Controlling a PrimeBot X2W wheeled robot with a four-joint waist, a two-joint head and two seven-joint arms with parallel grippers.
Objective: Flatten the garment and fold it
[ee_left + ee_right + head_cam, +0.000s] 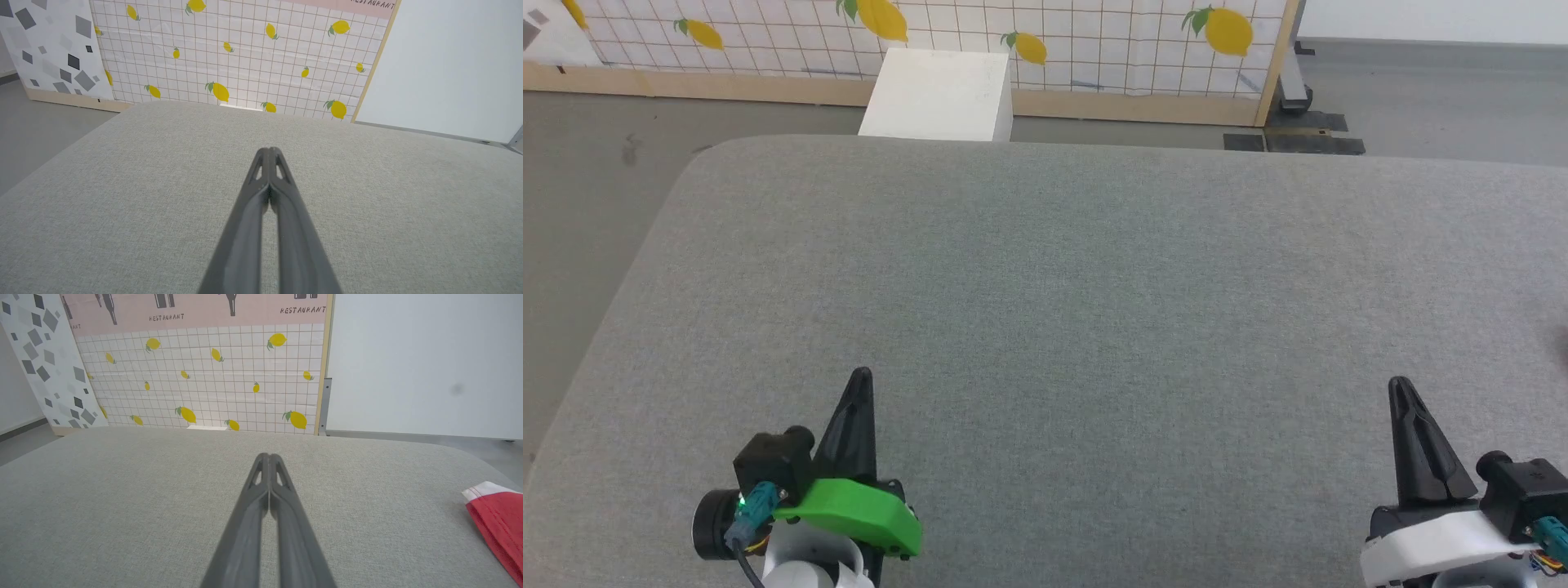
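Observation:
A corner of the red garment [500, 520] with a white edge lies on the grey padded surface [122, 506] at the right edge of the right wrist view, well to the right of my right gripper [268, 457]. That gripper is shut and empty, and stands at the lower right of the head view [1399, 384]. My left gripper [861, 376] is at the lower left, also shut with nothing in it; its fingertips meet in the left wrist view [269, 151]. Most of the garment is out of view.
The grey padded surface [1045, 310] spreads wide before both grippers, with rounded corners. Beyond its far edge stand a white box [939, 96] and a lemon-print grid panel [1054, 41]. Grey floor [580, 204] lies to the left.

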